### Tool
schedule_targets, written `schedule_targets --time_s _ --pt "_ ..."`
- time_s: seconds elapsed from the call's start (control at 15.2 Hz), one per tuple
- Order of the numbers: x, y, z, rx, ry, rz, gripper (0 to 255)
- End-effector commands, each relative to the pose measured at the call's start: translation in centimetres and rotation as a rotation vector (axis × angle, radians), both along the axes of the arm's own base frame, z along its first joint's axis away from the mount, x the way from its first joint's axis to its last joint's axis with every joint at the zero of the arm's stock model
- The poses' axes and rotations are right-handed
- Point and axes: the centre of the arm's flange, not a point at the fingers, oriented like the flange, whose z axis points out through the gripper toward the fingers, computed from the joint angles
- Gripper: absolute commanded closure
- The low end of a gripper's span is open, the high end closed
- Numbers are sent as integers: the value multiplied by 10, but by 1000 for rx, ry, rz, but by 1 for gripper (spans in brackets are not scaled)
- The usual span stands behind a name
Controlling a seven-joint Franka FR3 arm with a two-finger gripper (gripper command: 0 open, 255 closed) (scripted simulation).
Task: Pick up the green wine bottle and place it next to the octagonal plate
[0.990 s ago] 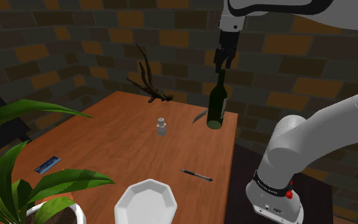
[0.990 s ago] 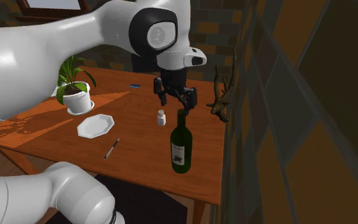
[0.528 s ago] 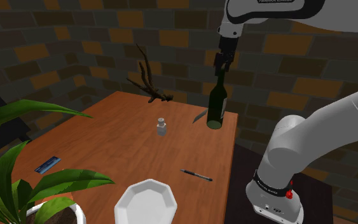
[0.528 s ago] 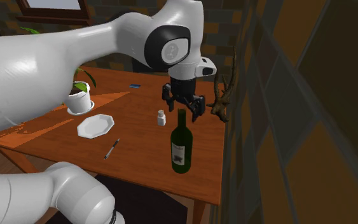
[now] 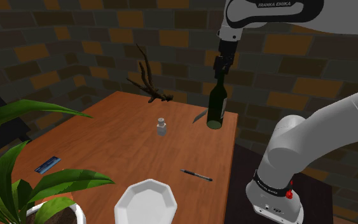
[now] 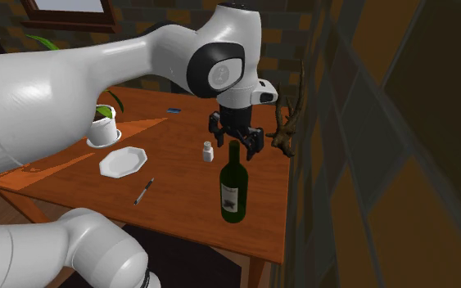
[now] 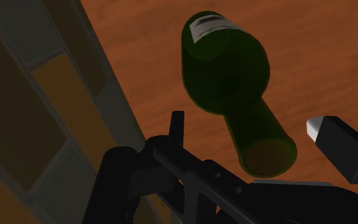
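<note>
Wrist view shows the dark green wine bottle (image 7: 225,67), pale-labelled, neck between the wide-spread tool (image 6: 235,142).

The open fingers (image 7: 336,145) of the gripper (image 6: 235,146) stand on either side of the mouth of the green bottle (image 6: 232,190), and one finger shows a clear gap to the glass. Close on one side of the fingers rises the brick wall (image 6: 368,139), leaving little room there. A dry branch (image 6: 286,123) stands by that wall beyond the fingers. On the fingers' other side, lower down, is a small shaker (image 6: 208,151) near the bottle. Past it the table (image 5: 120,146) lies open towards the white plate (image 5: 147,202), crossed only by a flat pen (image 5: 196,174).
</note>
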Motion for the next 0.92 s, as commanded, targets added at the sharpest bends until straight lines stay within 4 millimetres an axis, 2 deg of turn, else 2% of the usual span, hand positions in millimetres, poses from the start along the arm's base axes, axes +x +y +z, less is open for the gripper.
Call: schedule_targets --time_s 0.0,0.07,0.13,0.73,0.86 --pt "0 0 0 0 0 0 0" --pt "0 0 0 0 0 0 0" --pt "0 0 0 0 0 0 255" --pt "0 0 0 0 0 0 255" --pt "0 0 11 0 0 0 255"
